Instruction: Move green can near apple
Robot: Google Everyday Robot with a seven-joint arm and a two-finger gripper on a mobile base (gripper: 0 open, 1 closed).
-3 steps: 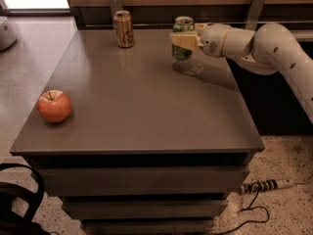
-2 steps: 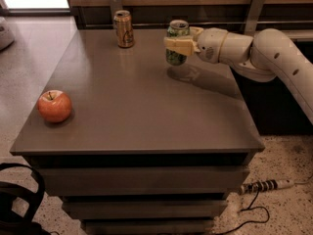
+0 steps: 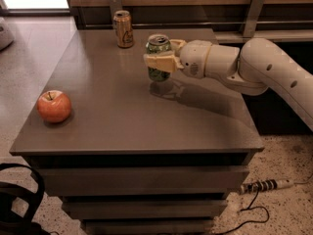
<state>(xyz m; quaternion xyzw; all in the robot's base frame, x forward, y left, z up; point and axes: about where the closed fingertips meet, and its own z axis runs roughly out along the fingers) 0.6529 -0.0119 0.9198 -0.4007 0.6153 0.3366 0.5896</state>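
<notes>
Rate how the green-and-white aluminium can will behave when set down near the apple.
The green-and-white aluminium can, clamped in the pincer above the grey tabletop, probably dents if squeezed harder. Tall and narrow, it may tip if released tilted. On its side it likely rolls.

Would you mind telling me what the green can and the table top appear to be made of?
The green can, clamped in the gripper over the rear of the table, looks like thin aluminium: silvery rim, glossy printed label. The top seems smooth grey laminate or coated board, semi-matte, as it faintly mirrors the can; I cannot be sure.
</notes>
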